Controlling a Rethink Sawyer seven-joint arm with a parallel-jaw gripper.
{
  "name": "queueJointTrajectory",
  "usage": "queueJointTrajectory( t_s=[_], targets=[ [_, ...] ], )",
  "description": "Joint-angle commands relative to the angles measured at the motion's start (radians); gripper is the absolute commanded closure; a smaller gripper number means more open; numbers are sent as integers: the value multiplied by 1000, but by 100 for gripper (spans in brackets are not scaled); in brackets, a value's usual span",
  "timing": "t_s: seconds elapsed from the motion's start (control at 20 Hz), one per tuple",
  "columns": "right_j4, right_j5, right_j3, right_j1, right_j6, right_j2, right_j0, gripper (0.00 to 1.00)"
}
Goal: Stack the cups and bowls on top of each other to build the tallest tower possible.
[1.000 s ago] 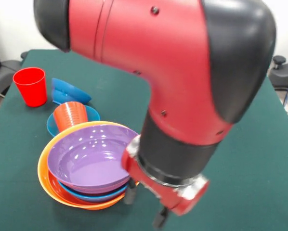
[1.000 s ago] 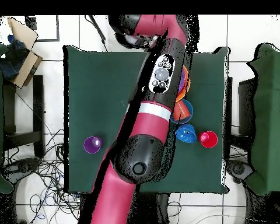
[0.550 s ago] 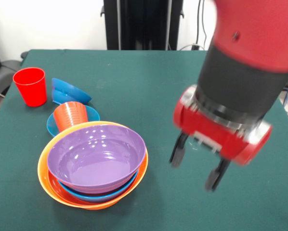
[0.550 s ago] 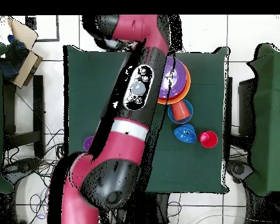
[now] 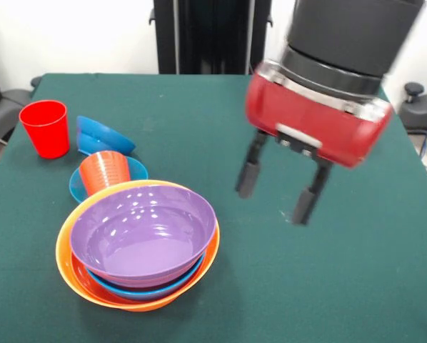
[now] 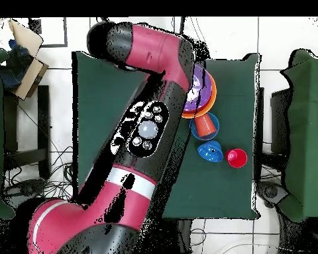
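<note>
- In the front view the gripper [image 5: 275,193] hangs above the table [image 5: 356,286], touching nothing.
- The tower [image 5: 138,244] of nested bowls sits to the gripper's left and nearer the camera.
- Just behind the tower, left of the gripper, a cup [image 5: 105,171] lies tilted in a small bowl [image 5: 136,168].
- Behind that pair a tipped small bowl [image 5: 103,135] rests on the table.
- Farthest left of the gripper stands an upright cup [image 5: 46,128], beside the tipped bowl.

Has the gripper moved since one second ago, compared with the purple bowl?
Yes. The gripper, open and empty, has gone from beside the purple bowl up and away over bare table.
</note>
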Motion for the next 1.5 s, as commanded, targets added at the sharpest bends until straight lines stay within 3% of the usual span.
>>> queueJointTrajectory(
  t_s=[0.05, 0.35, 0.65, 1.0, 1.25, 1.5],
  targets=[
    [-170, -135, 341, -110, -298, 267, -43, 0],
    [-233, -149, 438, -183, -291, 343, -68, 0],
    [-306, -232, 542, -241, -263, 426, -87, 0],
    [-381, -290, 719, -375, -239, 517, -118, 0],
    [-440, -307, 769, -414, -201, 545, -137, 0],
    [-485, -317, 760, -411, -161, 575, -156, 0]
  ],
)
